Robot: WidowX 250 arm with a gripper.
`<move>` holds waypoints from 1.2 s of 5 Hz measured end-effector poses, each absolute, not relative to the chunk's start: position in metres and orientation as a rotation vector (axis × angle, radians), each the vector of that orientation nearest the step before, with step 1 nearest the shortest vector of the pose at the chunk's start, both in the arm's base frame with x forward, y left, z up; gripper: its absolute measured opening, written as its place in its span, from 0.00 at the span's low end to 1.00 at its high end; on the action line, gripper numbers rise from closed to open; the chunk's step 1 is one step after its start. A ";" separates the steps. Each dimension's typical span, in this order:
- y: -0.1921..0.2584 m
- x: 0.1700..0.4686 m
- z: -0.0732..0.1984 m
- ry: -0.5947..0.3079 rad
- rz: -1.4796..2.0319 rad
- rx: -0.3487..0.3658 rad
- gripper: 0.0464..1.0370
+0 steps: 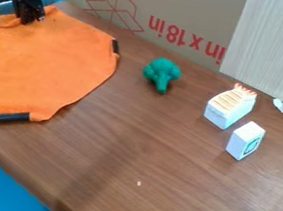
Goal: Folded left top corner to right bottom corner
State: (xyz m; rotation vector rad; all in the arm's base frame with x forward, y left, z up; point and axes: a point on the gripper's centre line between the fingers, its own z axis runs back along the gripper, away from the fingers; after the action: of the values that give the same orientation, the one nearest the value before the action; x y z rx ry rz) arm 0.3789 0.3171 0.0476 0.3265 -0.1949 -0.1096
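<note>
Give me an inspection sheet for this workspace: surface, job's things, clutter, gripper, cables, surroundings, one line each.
Surface: brown table, pale speck on it.
Job's things: orange cloth spread at left, running out of view.
Clutter: green toy broccoli; white block with striped top; smaller white block.
Gripper: black gripper at the cloth's far edge; grip unclear.
Cables: thin cable looping beside the gripper's wrist.
Surroundings: cardboard with red print, pale ribbed panel behind.

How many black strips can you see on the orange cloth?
2. The lower strip is on the near edge of the cloth; the upper strip is on its right edge. More may be hidden, since the cloth runs past the picture's left edge.
</note>
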 end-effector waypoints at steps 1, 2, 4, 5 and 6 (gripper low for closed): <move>0.312 0.368 0.049 -0.200 -0.110 0.300 0.02; 0.303 0.361 0.060 -0.229 -0.125 0.283 0.01; 0.278 0.343 0.112 -0.348 -0.185 0.239 0.00; 0.261 0.334 0.127 -0.385 -0.237 0.223 0.00; 0.243 0.318 0.128 -0.388 -0.296 0.211 0.00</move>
State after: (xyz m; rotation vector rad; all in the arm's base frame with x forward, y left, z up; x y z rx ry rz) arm 0.3183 0.2429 0.1278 0.2115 -0.3883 -0.2958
